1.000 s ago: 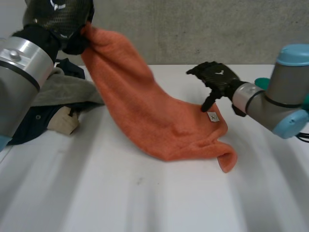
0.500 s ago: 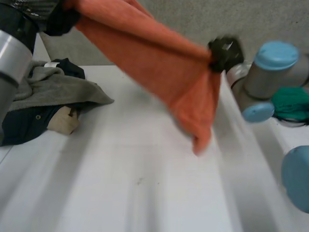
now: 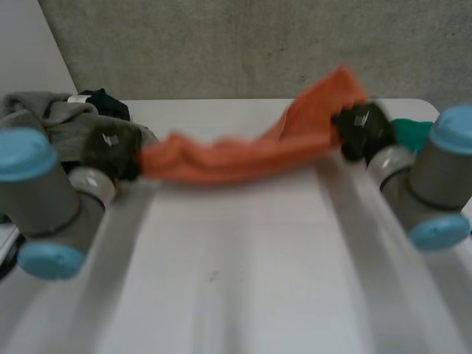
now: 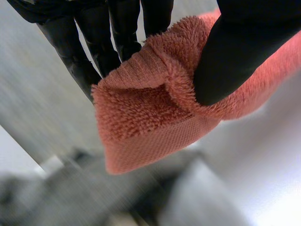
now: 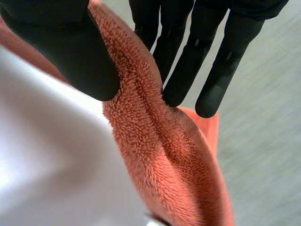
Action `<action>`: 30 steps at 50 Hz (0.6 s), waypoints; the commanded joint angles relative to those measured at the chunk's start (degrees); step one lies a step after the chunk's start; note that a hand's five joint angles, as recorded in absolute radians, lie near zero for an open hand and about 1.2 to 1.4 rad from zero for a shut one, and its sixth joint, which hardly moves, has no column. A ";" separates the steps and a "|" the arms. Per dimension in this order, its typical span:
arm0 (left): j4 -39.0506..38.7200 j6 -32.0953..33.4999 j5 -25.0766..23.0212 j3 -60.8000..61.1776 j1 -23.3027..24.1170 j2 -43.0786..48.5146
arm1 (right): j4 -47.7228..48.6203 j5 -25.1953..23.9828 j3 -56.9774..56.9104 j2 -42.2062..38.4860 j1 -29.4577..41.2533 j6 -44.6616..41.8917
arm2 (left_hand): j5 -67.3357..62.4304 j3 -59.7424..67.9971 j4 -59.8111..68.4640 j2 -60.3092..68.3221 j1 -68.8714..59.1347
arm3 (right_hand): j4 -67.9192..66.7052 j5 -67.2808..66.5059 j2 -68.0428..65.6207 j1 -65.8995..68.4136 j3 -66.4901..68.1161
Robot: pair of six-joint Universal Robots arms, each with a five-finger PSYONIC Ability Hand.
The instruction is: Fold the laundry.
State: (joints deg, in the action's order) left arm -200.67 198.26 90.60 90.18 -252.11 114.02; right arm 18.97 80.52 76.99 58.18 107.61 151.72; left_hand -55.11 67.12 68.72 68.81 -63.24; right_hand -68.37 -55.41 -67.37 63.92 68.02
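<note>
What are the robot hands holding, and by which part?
The orange towel, stretched between them: the left robot hand pinches a hemmed corner at one end, the right robot hand pinches an edge at the other.

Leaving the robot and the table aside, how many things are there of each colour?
Orange: 1, towel, pinched by left hand and right hand
Grey: 1, grey garment
Dark: 1, dark garment
Green: 1, green item by the right arm
Total: 4
</note>
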 commanded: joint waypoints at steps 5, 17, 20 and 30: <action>1.24 -0.15 -0.25 7.47 1.27 2.80 | -10.71 3.33 5.53 -8.00 1.12 -4.77 | 5.08 -7.09 -8.69 -8.78 3.21 | 24.69 21.73 23.69 -20.24 -24.34; 23.47 -1.91 -6.31 0.71 -0.57 -10.84 | -15.18 0.96 9.76 5.19 -2.22 0.86 | 47.00 -49.00 -50.60 -50.70 45.12 | 51.14 48.17 50.13 -46.69 -50.78; 27.95 -2.52 -6.58 -2.63 -1.80 -10.14 | -19.23 0.61 8.53 5.45 -3.89 1.82 | 46.50 -48.50 -50.11 -50.20 44.62 | 51.64 48.68 50.64 -47.19 -51.29; 38.86 -3.84 -9.29 -12.39 -4.97 -1.79 | -28.90 -4.22 5.01 3.08 -10.04 -1.50 | 42.29 -44.29 -45.90 -45.99 40.41 | 51.47 48.51 50.47 -47.02 -51.12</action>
State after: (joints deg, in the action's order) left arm -166.14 194.98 83.50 82.50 -255.86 107.43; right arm -6.46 79.33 83.48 62.97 100.74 153.48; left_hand -8.68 18.64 18.57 18.70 -19.63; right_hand -17.62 -5.99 -19.88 19.42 17.23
